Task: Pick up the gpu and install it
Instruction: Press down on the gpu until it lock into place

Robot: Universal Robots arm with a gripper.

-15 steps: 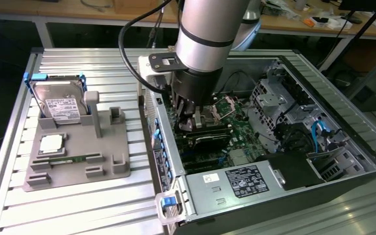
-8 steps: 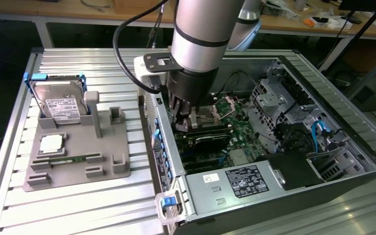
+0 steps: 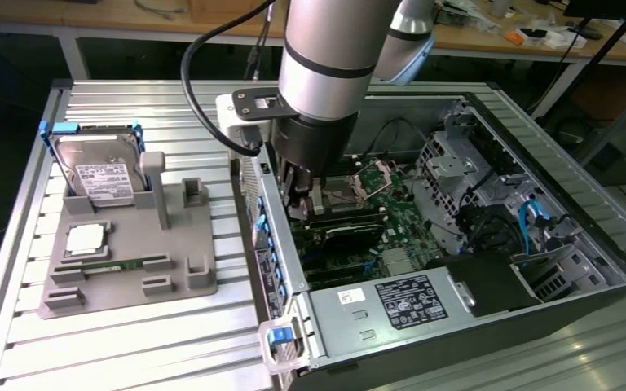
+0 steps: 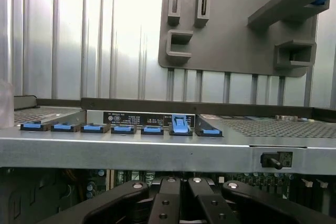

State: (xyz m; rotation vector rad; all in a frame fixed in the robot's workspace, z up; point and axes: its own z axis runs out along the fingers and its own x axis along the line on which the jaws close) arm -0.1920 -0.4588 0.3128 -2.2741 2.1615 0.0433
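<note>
The gpu (image 3: 341,232) sits low in the open computer case (image 3: 574,244), centre frame, on the motherboard (image 3: 400,212) — we judge it the seating step. Our gripper (image 3: 304,199) stands over it, jaws together; next calls for firm, straight downward pressure.

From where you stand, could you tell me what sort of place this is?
Most likely an electronics or robotics lab bench set up for PC assembly: an open computer case lies on a ribbed metal table, a grey fixture holds a hard drive, and cluttered workbenches stand behind.
</note>
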